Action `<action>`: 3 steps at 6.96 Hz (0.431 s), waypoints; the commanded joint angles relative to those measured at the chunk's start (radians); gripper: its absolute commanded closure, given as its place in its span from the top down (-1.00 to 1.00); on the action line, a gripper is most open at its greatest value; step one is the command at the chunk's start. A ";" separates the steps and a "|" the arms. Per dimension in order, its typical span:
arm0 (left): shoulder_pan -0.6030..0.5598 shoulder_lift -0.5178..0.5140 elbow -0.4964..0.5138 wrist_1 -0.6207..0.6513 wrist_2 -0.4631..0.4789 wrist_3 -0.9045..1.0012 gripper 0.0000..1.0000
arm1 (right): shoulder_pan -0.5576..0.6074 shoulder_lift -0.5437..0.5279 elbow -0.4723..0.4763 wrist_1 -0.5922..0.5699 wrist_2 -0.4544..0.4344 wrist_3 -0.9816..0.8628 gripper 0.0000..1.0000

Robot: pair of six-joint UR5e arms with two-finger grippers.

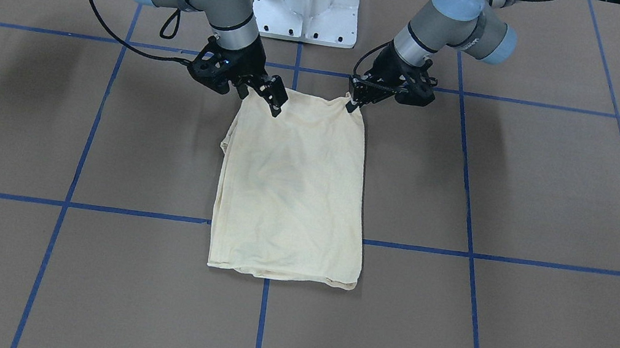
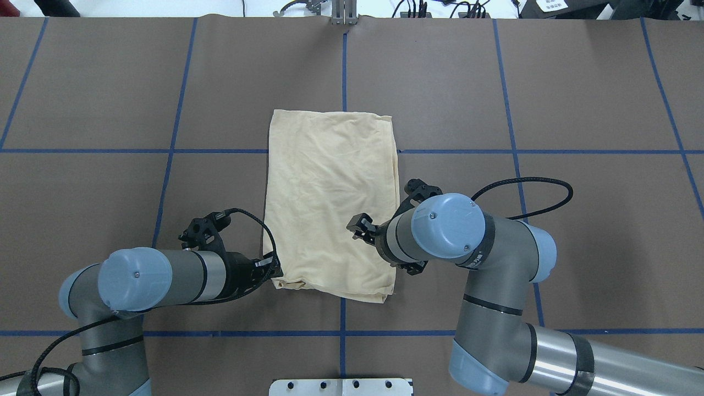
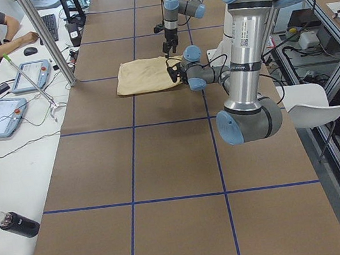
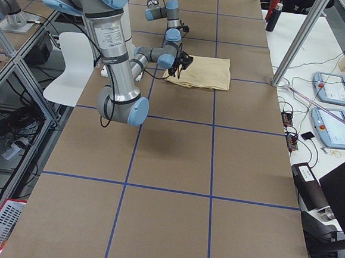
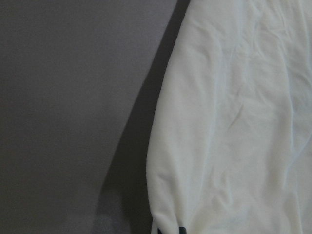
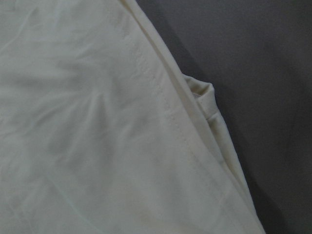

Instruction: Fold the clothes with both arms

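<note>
Brown table with blue tape grid [image 1: 509, 330] carries the pale cream-yellow thin-knit long-sleeved T-shirt [image 1: 291, 196] flat at centre, already a narrow rectangle with no sleeves showing; at its robot-side edge the left gripper [image 1: 352, 105] looks pinched on one corner, the right gripper [image 1: 275, 101] sits at the other, grip unclear; crosswise fold likely remains.

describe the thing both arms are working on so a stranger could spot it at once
On the brown table with its blue tape grid, find the white pedestal base at the robot's edge. Straight out from it lies the T-shirt, folded into a long rectangle, with the left gripper and right gripper at its near end. Nothing else on the table is pale cream-yellow cloth.
</note>
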 commanded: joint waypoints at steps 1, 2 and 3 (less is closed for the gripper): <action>0.001 0.002 0.000 0.000 0.001 -0.001 -1.00 | -0.040 -0.006 0.010 -0.053 -0.021 0.014 1.00; 0.001 0.003 0.000 0.000 0.001 -0.001 -1.00 | -0.049 -0.008 0.012 -0.053 -0.022 0.014 1.00; 0.001 0.005 0.000 0.000 0.001 -0.001 -1.00 | -0.058 -0.009 0.010 -0.060 -0.024 0.014 1.00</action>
